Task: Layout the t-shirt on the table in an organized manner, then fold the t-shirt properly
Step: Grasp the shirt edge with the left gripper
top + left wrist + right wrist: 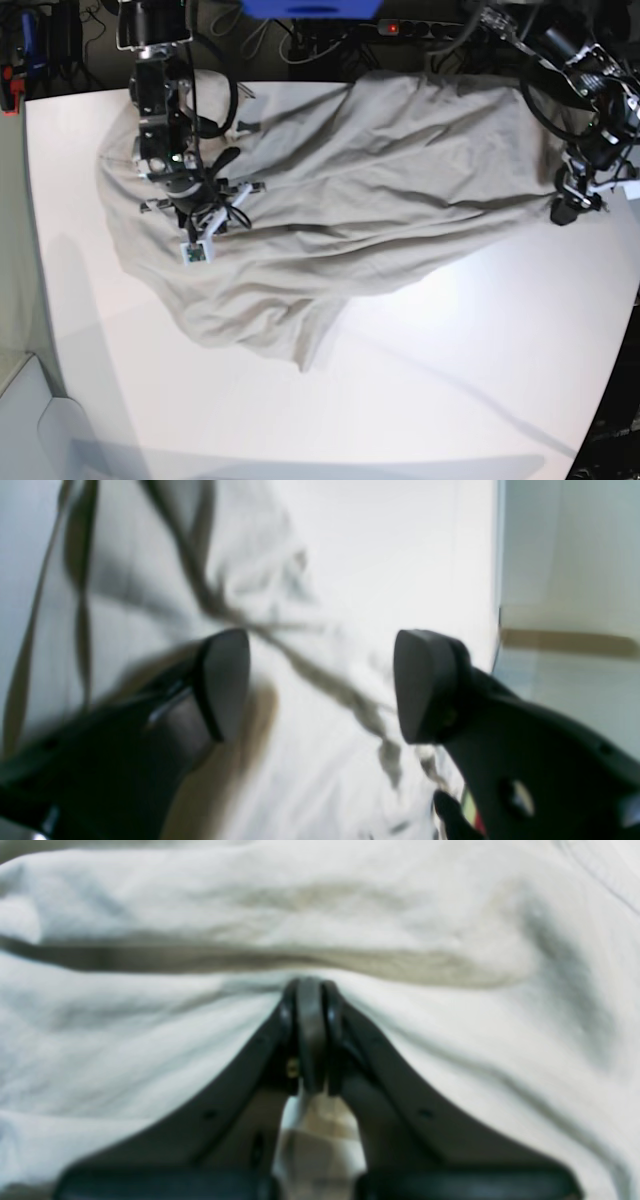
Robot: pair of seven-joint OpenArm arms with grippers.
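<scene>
Base view shows the light beige-grey cotton t-shirt (360,190) lying crumpled across the upper half of the smooth matte white table (430,380), from upper left to the right edge. At the left of the frame, the right gripper (200,222) presses into the cloth; the right wrist view shows its black jaws closed tight, pinching a fold of the fabric. At the far right, the left gripper (572,205) hovers at the shirt's edge, its jaws spread wide with nothing between them.
</scene>
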